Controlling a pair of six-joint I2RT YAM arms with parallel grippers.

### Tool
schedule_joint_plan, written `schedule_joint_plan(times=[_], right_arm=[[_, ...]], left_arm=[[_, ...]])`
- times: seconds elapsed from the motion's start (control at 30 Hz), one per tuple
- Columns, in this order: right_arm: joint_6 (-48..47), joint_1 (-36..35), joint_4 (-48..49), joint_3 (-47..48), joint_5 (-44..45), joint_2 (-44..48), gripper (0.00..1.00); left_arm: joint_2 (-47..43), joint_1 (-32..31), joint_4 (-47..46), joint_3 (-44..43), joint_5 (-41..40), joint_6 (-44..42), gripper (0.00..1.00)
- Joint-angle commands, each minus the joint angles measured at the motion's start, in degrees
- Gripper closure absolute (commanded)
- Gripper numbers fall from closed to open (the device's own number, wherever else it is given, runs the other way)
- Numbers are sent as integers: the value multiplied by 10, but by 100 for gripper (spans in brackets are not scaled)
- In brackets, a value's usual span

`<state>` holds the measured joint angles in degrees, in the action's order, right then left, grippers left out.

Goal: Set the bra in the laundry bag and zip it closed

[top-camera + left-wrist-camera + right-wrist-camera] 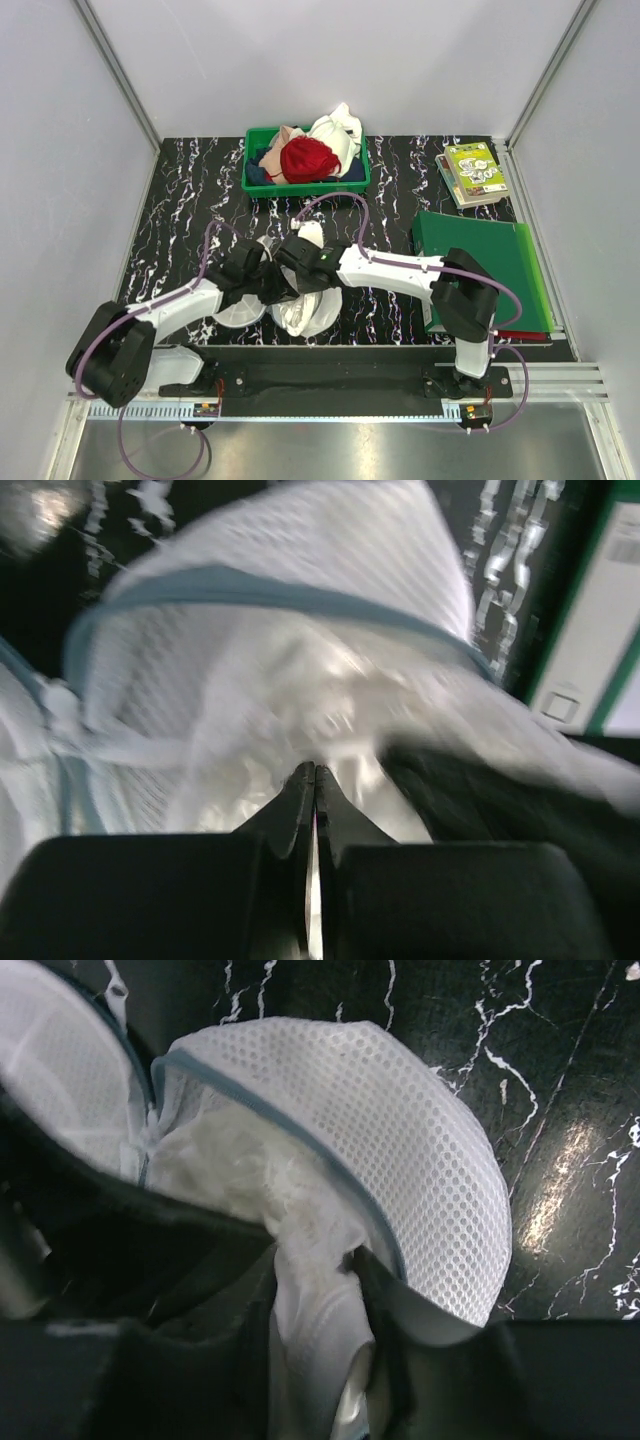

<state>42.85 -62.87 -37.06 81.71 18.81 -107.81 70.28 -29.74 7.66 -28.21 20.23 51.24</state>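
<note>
Mostly hidden overhead, the bra (305,1305) sits between parted right fingers (385,1340); blurred left fingers (295,815) touch.

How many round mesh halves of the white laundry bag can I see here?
2. One round white mesh half lies at the upper left of the right wrist view; the other, domed half is beside it on the right. None seems hidden.

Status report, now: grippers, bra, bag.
Left gripper shut at the bra. Right gripper parted, bra fabric between. Bra partly in the laundry bag, unzipped. Nothing blocking.
</note>
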Motion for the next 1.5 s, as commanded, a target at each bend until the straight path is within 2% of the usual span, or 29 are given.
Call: schedule_joint_plan(times=[0.0, 0.1, 0.2, 0.23, 0.3, 0.37, 0.4, 0.5, 0.57, 0.7, 0.87, 1.2, 1.47], right_arm=[[12, 2, 13, -12, -38, 66, 54], [8, 1, 3, -27, -31, 111, 32], [-8, 5, -8, -41, -31, 161, 17], [-10, 8, -13, -45, -33, 174, 17], [-10, 27, -15, -72, -41, 211, 21], [-7, 41, -7, -113, -42, 250, 30], [-8, 47, 0, -129, -46, 261, 37], [0, 88, 46, -196, -110, 294, 49], [3, 98, 93, -239, -122, 312, 53], [11, 100, 147, -265, -164, 294, 62], [28, 100, 209, -277, -216, 240, 64], [32, 98, 236, -278, -240, 203, 71], [46, 99, 233, -320, -225, 266, 62]], left_arm=[[39, -1, -49, -11, -44, -13, 99], [51, -2, -57, -6, -48, -13, 100], [57, -3, -60, -4, -52, -14, 100], [58, -3, -61, -4, -50, -14, 100], [58, -5, -61, -4, -51, -15, 100], [58, -8, -60, -4, -52, -15, 100], [58, -9, -61, -4, -53, -15, 100], [57, -12, -61, -3, -55, -13, 100], [52, -14, -61, -1, -57, -13, 100], [42, -16, -59, 4, -60, -11, 100], [35, -18, -53, 7, -64, -11, 100], [26, -21, -41, 3, -72, -15, 100], [21, -22, -35, 5, -77, -18, 100]])
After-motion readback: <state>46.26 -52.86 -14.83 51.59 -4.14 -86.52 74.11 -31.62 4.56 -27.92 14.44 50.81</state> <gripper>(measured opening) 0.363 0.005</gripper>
